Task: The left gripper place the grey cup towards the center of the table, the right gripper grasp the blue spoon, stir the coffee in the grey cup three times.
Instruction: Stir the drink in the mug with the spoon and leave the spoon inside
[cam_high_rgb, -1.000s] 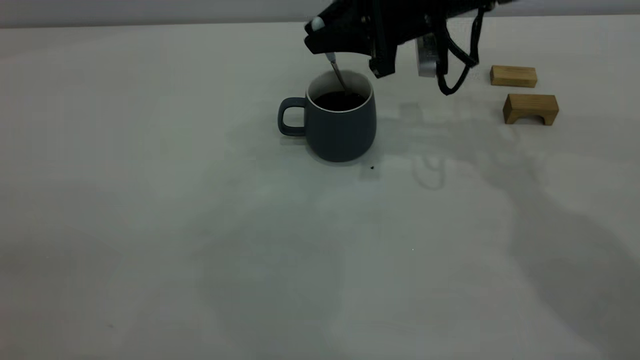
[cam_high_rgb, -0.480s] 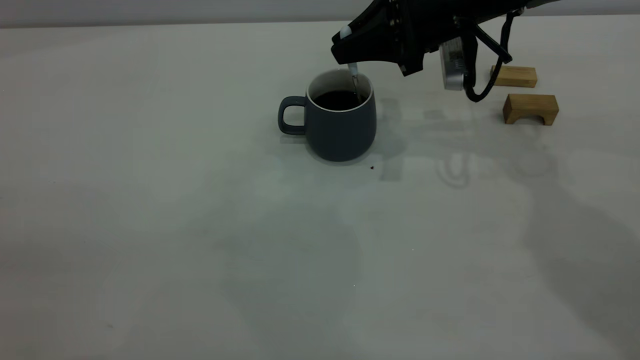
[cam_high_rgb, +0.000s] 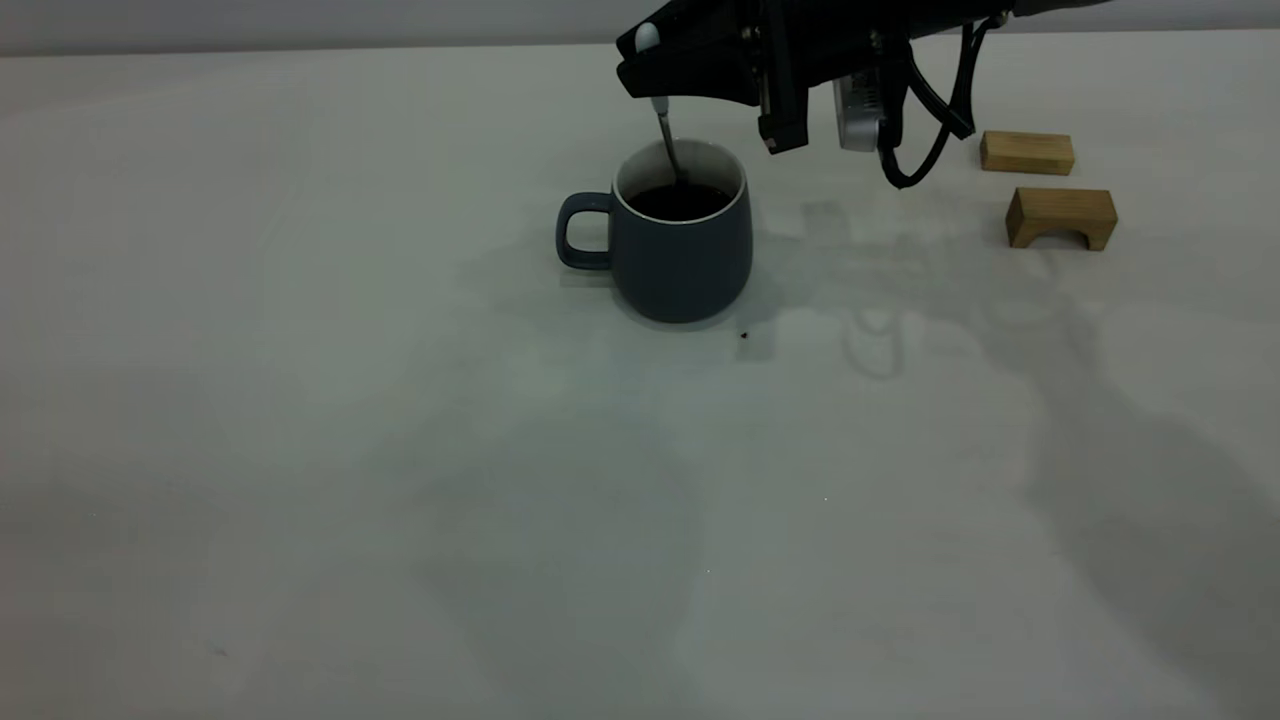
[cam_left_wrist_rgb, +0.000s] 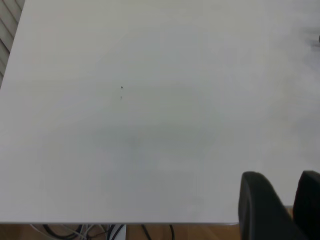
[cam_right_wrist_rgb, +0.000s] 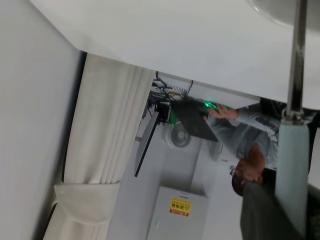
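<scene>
Off-white table (cam_high_rgb: 400, 450): two wooden blocks (cam_high_rgb: 1060, 216) at the far right, well apart from the grey cup (cam_high_rgb: 682, 255), nothing between them. The right gripper (cam_high_rgb: 660, 72), its arm cut off by the upper edge, is clamped on the blue spoon (cam_high_rgb: 664, 130), whose bowl is hidden in the cup. The cup, near centre, holds dark coffee (cam_high_rgb: 680, 201); the left gripper (cam_left_wrist_rgb: 282, 197) hangs over the table edge with fingers slightly parted, holding nothing.
</scene>
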